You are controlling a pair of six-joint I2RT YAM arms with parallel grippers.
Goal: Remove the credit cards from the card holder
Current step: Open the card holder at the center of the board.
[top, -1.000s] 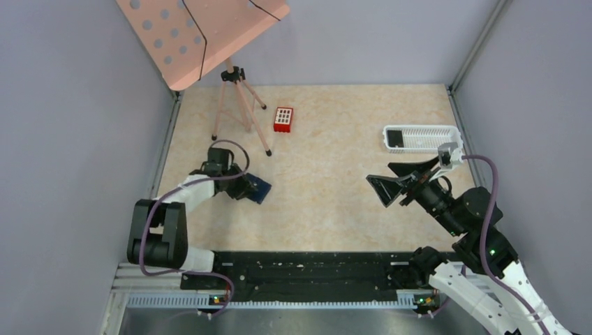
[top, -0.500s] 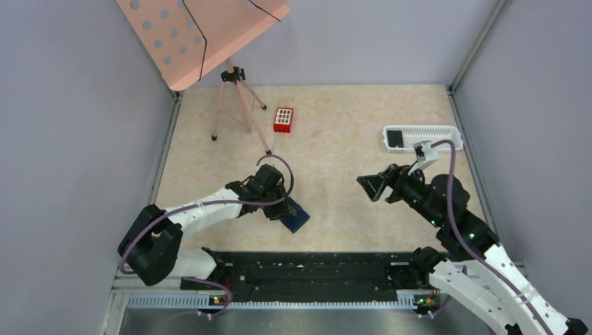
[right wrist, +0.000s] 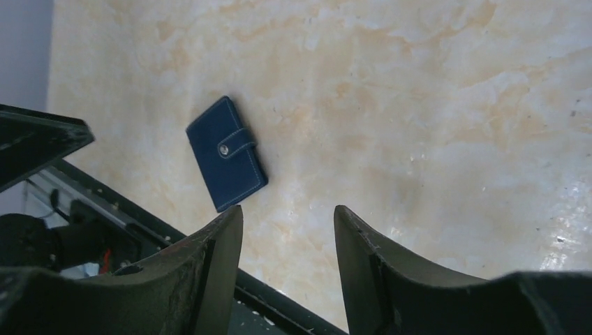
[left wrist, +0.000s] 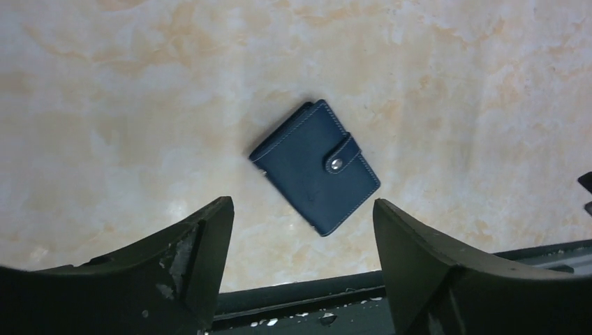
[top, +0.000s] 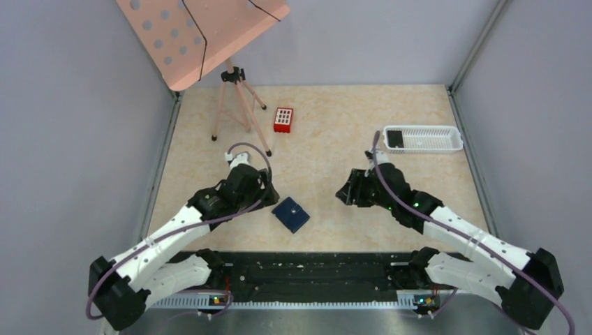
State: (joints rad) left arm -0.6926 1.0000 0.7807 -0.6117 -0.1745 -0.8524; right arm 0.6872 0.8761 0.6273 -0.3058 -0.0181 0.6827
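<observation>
Soft, even light from overhead makes the beige marbled surface (top: pixel 328 139) bright, with only faint, thin shadows. In the right wrist view a pale sheen lies at 4 o'clock. The blue stitched wallet (left wrist: pixel 315 167) is sharp. The left end effector (left wrist: pixel 301 206), dark at 6 o'clock, looks slightly soft, perhaps from closeness.

The marbled table (top: pixel 335 167) carries the closed card holder (top: pixel 290 214), a red box (top: pixel 283 119), a white tray (top: pixel 457 139) and a tripod (top: pixel 239 105).
</observation>
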